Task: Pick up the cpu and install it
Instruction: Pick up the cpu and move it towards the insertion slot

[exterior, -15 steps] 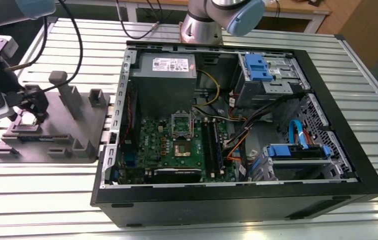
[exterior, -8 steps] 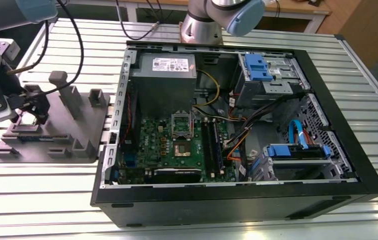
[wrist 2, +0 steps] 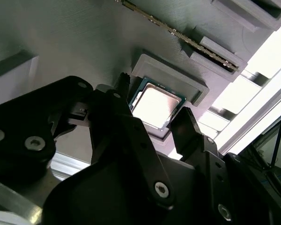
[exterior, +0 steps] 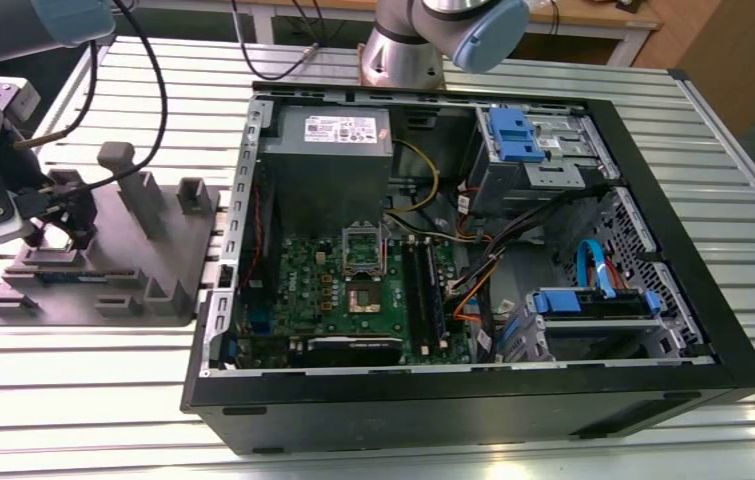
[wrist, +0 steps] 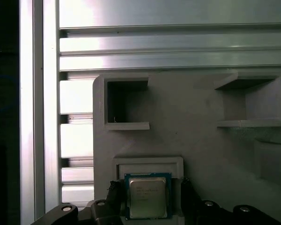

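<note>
Hidden: one corner of cpu (wrist 2: 155, 104) covered by gripper (wrist 2: 153, 99).
Arm: bent low over grey holder (exterior: 150, 272), exterior view's left.
Jaws: open, straddling cpu, not touching it.

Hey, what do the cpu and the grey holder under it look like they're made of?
The cpu: brushed metal lid, apparently; silver-grey, glares under light, on a thin bluish-green board edge. The holder: probably matte plastic; uniform grey, dull, faintly ribbed surface.
</note>
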Available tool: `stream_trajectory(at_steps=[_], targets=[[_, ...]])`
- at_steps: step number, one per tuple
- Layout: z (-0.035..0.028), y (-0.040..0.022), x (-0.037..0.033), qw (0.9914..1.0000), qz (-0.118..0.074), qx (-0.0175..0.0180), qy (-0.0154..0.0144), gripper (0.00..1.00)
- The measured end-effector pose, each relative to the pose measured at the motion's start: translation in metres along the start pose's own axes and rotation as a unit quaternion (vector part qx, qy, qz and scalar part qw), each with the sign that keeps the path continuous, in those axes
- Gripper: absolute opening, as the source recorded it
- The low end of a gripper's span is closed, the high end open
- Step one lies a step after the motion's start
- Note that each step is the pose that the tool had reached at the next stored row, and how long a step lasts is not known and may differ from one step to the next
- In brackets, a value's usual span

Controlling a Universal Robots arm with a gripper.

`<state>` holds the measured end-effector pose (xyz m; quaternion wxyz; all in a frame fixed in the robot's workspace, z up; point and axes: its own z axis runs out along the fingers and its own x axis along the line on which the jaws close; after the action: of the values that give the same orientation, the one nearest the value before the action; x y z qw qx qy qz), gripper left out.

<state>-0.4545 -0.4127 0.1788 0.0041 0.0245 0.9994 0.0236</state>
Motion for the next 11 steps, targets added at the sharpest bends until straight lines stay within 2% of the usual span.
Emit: stream_trajectory(at_steps=[11], targets=[[0.0001, 0.0005, 0.0028, 1.00000, -0.002, -0.0002, 0.0001, 0.62]])
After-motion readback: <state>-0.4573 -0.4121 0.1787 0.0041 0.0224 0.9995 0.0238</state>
